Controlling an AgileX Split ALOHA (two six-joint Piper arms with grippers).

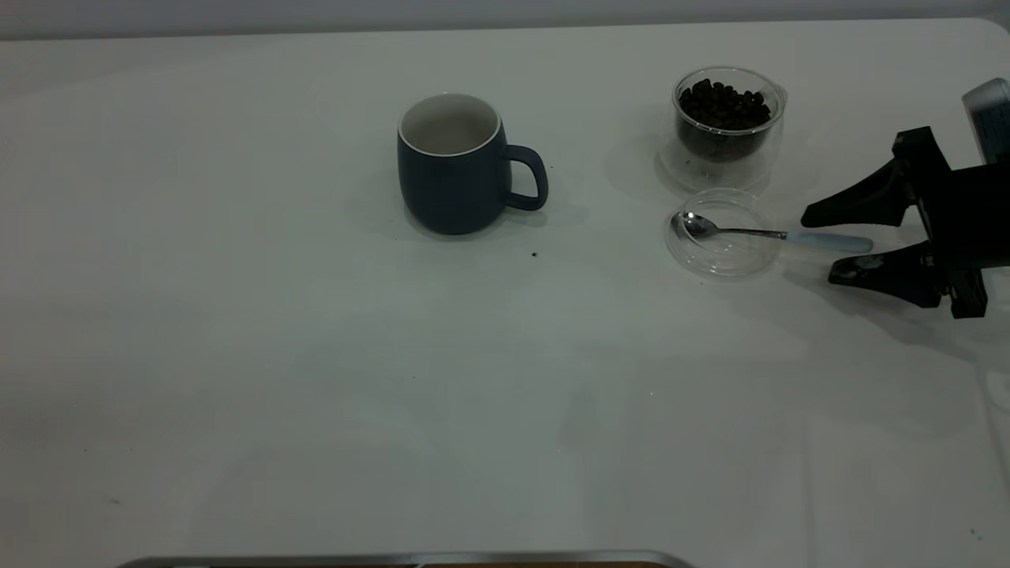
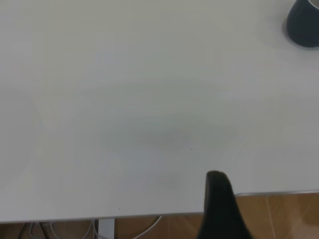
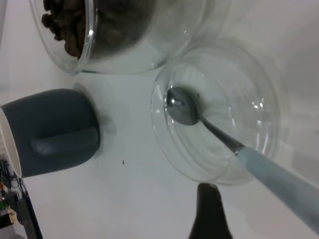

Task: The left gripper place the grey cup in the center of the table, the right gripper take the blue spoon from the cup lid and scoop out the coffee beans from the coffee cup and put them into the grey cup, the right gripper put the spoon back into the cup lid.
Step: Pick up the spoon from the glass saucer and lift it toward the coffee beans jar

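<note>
The grey cup (image 1: 458, 170) stands upright near the middle of the table (image 1: 316, 355), handle to the right, and looks empty. It also shows in the left wrist view (image 2: 304, 25) and the right wrist view (image 3: 55, 132). The coffee cup (image 1: 727, 130) with coffee beans (image 1: 722, 104) stands at the back right. The cup lid (image 1: 710, 264) lies in front of it with the blue spoon (image 1: 777, 234) across it, bowl inside. My right gripper (image 1: 819, 246) is open, with a finger on each side of the spoon's handle end. Of my left gripper, only one finger (image 2: 219, 209) shows, by the table edge.
A grey device (image 1: 990, 118) sits at the right edge on the right arm. A dark speck (image 1: 534, 254) lies in front of the grey cup. A metal strip (image 1: 394, 560) marks the table's near edge. Wooden floor (image 2: 279, 214) shows beyond the table edge.
</note>
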